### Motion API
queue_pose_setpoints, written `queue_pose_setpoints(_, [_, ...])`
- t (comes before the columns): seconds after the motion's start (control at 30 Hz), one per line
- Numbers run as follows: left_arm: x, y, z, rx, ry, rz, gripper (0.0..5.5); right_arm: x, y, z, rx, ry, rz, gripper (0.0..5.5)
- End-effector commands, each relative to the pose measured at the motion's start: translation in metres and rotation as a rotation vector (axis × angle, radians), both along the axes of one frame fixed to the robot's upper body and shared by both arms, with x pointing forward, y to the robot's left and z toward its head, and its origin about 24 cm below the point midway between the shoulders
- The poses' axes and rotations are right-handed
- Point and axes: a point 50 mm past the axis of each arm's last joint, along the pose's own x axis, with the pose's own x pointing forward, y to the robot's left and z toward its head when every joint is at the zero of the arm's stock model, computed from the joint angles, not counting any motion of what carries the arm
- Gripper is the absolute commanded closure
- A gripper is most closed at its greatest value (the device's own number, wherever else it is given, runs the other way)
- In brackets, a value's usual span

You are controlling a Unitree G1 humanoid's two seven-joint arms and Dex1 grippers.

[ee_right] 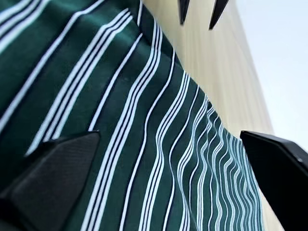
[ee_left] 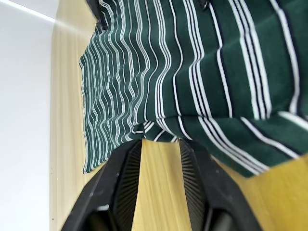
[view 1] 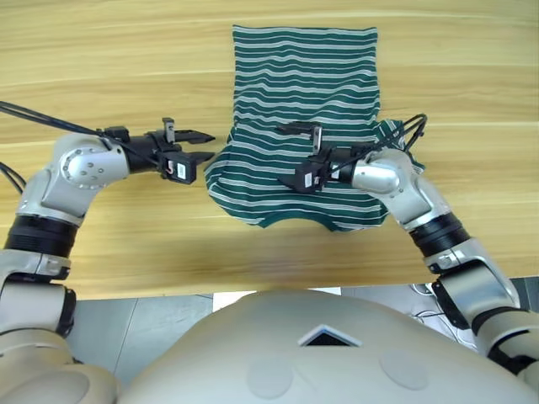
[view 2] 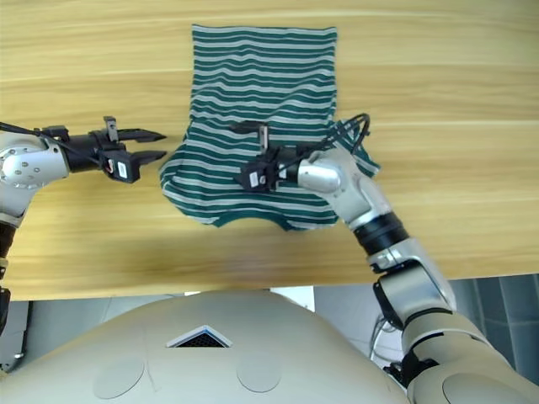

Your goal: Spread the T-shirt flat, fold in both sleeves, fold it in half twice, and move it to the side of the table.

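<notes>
The green T-shirt with white stripes lies on the wooden table, collar end toward me, its near part bunched with folds on both sides. My left gripper is open, low over bare wood just left of the shirt's left edge; in the left wrist view its fingers frame the fabric's edge. My right gripper stands wide open above the middle of the shirt with nothing between its fingers; striped cloth lies beneath them.
The table's front edge runs just ahead of my body. Bare wood stretches left, right and behind the shirt. Black cables loop off my right forearm over the shirt's right side.
</notes>
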Motion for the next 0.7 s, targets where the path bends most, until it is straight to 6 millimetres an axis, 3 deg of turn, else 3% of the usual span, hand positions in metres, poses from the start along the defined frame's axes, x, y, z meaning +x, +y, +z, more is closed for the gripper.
queue_pose_setpoints(0.03, [0.003, -0.011, -0.008, 0.051, 0.008, -0.065, 4.04, -0.006, -0.009, -0.015, -0.105, 0.041, 0.021, 0.15])
queue_pose_setpoints(0.33, [0.013, -0.016, -0.021, 0.158, 0.050, -0.103, 4.04, -0.010, -0.014, -0.024, -0.148, 0.062, 0.025, 0.15])
queue_pose_setpoints(0.47, [0.028, 0.008, -0.033, 0.376, -0.008, -0.039, 4.04, -0.016, -0.019, -0.029, -0.173, 0.087, 0.040, 0.15])
queue_pose_setpoints(0.7, [0.001, 0.037, -0.052, 0.460, 0.125, -0.072, 4.04, -0.019, -0.036, -0.036, -0.239, 0.114, 0.017, 0.15])
